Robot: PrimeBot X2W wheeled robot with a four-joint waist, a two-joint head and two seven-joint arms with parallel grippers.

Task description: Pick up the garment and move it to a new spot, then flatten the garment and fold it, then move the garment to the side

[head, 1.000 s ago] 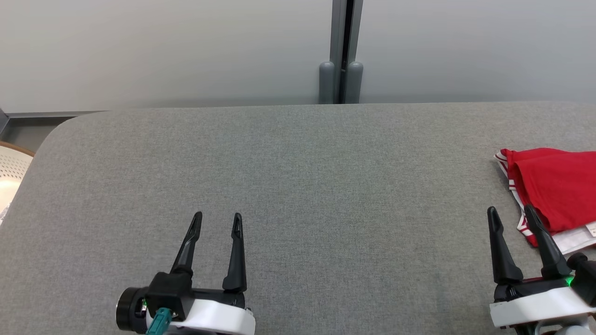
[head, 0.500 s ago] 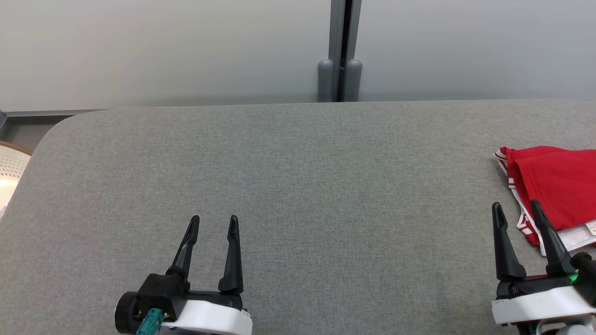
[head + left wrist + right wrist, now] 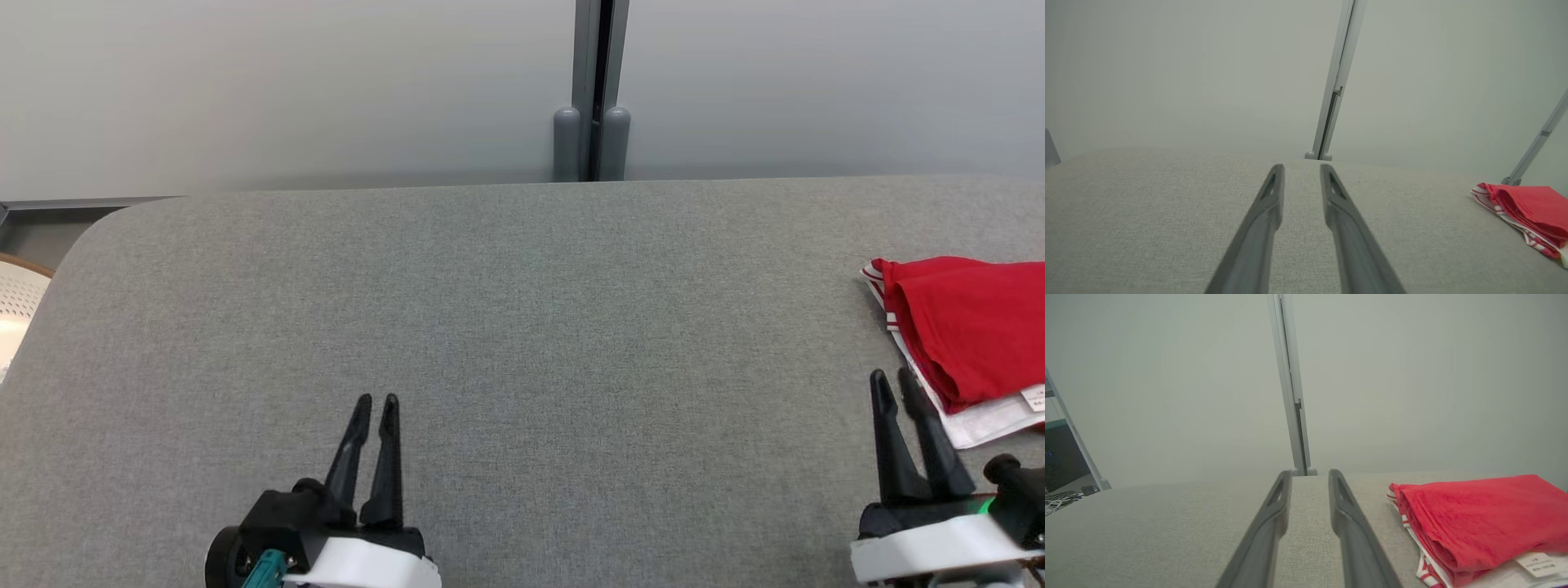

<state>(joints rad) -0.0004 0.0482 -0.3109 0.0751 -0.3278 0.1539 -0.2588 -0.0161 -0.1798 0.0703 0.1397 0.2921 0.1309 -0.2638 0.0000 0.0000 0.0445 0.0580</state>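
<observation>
Both tools had drawn their fingers closer together than in the earlier frames, and both sat a little nearer 6 o'clock in the head view, though the camera itself had shifted slightly. The left tool (image 3: 375, 402) rested low at about 7 o'clock over bare grey desk (image 3: 522, 327). Its fingers were narrowed to a slim gap that the left wrist view showed plainly, and nothing lay between them. The right tool (image 3: 891, 377) stood at 5 o'clock, likewise parted by a narrow gap and holding nothing.

The garment (image 3: 971, 327) lay at 3 o'clock, cut off by the frame's edge, just beside the right tool at roughly its 1 o'clock. The nearer fingertip was not touching the white hem. It was a compact red stack with red-and-white striped trim and a white layer and a label showing underneath. The edges looked squared and the layers lay flat on one another.

That placement read as deliberate, with the folded bundle parked at the desk's side and the wide middle left free. Judging by this, the folding and the move aside looked done. The empty, half-closed tools suited a retreat to rest rather than a fresh reach, since neither pointed at the cloth
</observation>
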